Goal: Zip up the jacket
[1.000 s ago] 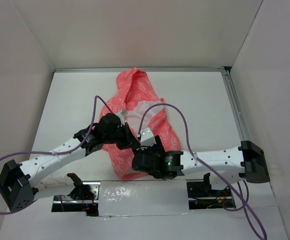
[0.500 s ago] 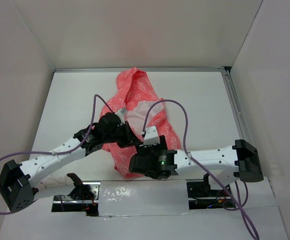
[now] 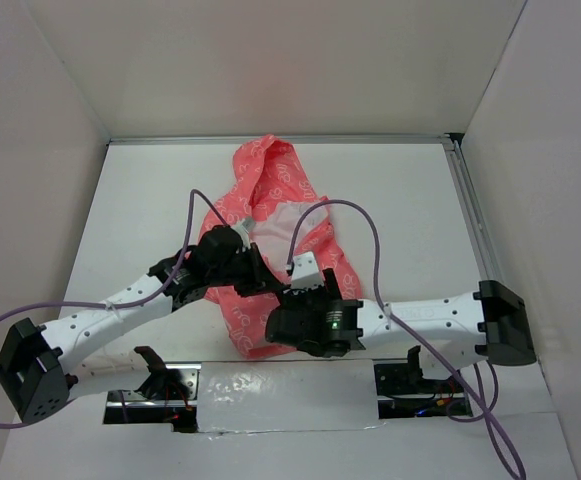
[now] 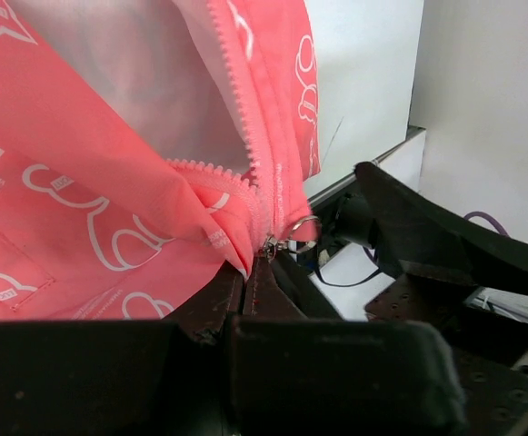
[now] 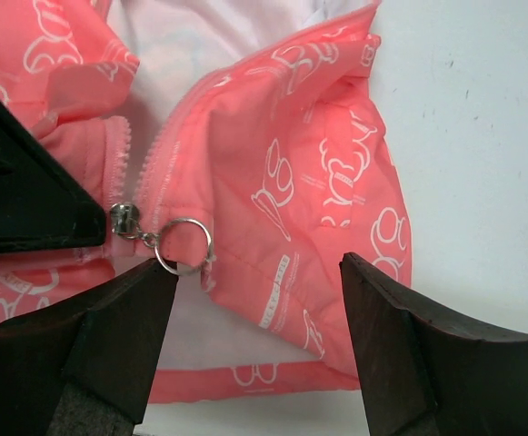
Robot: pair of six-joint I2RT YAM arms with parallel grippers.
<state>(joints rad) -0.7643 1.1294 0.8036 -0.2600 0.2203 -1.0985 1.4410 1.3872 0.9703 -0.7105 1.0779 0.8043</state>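
The coral-pink jacket (image 3: 270, 195) with white print lies open in the middle of the table, whitish lining (image 3: 292, 222) showing. My left gripper (image 3: 258, 280) is shut on the jacket's fabric at the bottom of the zipper (image 4: 245, 136), its tips (image 4: 259, 262) just below the slider. The metal slider (image 5: 123, 218) with its ring pull (image 5: 184, 245) sits low on the zipper. My right gripper (image 5: 259, 277) is open above the jacket's lower right front panel (image 5: 291, 182). The ring lies just off its left finger (image 5: 118, 336), and nothing is between the fingers.
White walls enclose the table (image 3: 400, 210) on three sides. A metal rail (image 3: 470, 215) runs along the right edge. Purple cables (image 3: 360, 225) loop above both arms. Silver tape and arm bases (image 3: 270, 385) sit at the near edge.
My right arm has shifted slightly to the right by the jacket's lower end, staying open. My left arm has held still, shut on the fabric.
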